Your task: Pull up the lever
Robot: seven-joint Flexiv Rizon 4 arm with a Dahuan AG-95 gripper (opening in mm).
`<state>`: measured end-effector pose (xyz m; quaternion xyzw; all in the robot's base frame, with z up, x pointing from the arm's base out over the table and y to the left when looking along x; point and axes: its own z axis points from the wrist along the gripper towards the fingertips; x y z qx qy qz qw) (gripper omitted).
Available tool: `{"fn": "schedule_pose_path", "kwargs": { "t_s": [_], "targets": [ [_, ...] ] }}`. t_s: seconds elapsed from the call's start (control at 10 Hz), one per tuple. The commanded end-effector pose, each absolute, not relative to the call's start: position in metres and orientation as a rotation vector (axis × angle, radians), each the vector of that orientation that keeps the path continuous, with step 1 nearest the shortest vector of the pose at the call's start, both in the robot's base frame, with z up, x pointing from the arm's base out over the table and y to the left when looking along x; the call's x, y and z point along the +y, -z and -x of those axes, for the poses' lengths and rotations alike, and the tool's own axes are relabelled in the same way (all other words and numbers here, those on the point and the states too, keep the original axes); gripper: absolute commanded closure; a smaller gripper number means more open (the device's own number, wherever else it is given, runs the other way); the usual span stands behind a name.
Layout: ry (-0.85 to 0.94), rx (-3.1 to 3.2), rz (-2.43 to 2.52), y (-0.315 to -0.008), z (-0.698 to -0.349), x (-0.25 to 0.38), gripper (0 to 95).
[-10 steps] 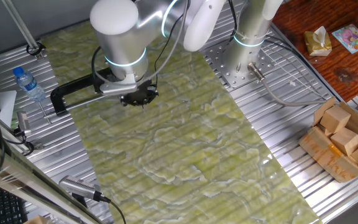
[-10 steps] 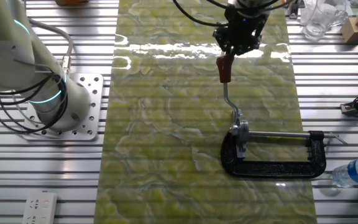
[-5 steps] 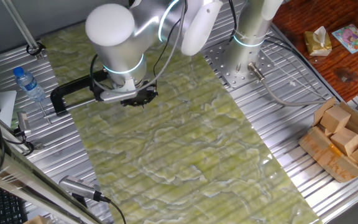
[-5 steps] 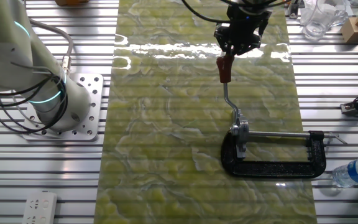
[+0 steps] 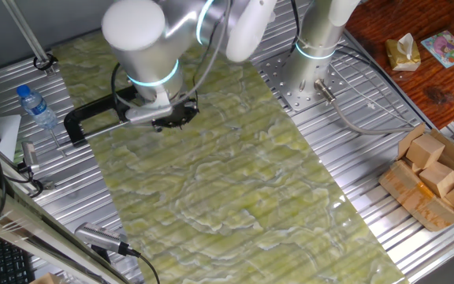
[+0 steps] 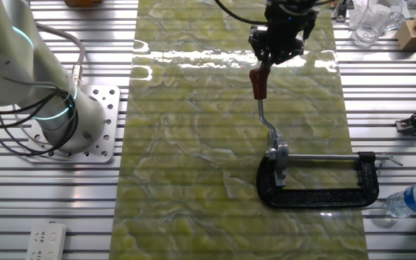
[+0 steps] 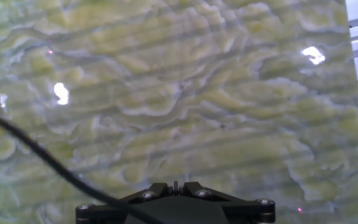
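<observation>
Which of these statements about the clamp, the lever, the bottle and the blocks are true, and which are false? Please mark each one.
1. The tool is at the red-capped end of the lever. True.
2. The clamp stands upright on the green mat. False: it lies flat on the mat.
3. A water bottle lies off the mat, near the clamp. True.
4. The hand view shows the lever between the fingers. False: it shows only the mat and a black cable.
5. The wooden blocks sit on the mat. False: they are in a tray on the metal table, off the mat.
</observation>
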<state>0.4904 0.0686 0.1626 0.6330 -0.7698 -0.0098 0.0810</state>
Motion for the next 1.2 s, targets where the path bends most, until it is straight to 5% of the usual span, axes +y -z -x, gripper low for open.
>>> {"fn": "schedule_pose_path", "kwargs": {
  "t_s": [0.1,1.2],
  "targets": [
    [0.030,-2.295,-1.892,-0.164,-0.491,0.066,95.0],
    [-0.209,-2.163,-1.735,-0.151,-0.486,0.071,95.0]
  ]
}}
